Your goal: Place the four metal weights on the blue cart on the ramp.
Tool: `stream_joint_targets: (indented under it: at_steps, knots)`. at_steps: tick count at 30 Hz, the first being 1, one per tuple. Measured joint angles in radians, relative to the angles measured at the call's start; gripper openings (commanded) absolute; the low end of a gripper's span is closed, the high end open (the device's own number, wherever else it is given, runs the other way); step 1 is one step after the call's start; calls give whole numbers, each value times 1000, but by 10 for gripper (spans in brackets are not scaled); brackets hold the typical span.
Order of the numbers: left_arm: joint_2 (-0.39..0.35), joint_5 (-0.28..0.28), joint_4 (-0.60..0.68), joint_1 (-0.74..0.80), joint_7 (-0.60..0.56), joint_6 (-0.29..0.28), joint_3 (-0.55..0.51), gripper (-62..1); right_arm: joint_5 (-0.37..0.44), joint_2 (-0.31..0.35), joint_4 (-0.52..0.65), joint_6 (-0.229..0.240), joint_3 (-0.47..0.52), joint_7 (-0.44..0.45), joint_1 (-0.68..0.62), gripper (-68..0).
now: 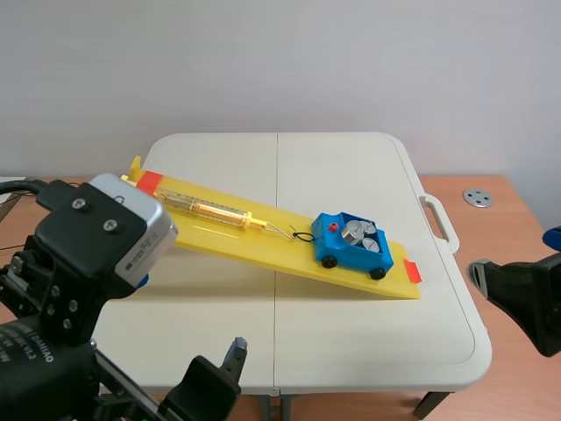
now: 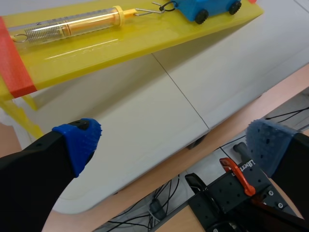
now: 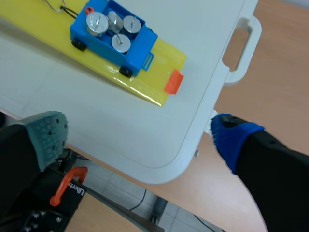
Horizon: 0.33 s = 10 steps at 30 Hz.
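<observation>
White folding table (image 1: 351,333); grey disc (image 1: 479,198) on wooden desktop (image 1: 504,230) beside it.

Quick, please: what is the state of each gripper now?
Left gripper: open, holding nothing.
Right gripper: open, holding nothing.

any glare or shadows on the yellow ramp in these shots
Left wrist view: pale glare streaks on the ramp below the spring scale, and a soft shadow on the table under it. Scene view: faint sheen on the ramp, with a thin shadow beneath. Right wrist view: the metal weights glint.
</observation>
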Motion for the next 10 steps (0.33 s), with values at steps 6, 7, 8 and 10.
stream_joint_targets:
  at_steps: [6,7,8,10]
  knots:
    - [0,0,0,2,-5,22,-1,14,2,-5,0,-1,0,10,0,-14]
    - [0,0,0,2,-7,22,-1,14,2,-5,0,-1,0,9,0,-14]
    - [0,0,0,2,-8,22,-1,14,2,-5,0,0,0,9,0,-14]
    - [0,0,0,1,-9,22,-1,14,2,-5,0,0,0,9,0,-14]
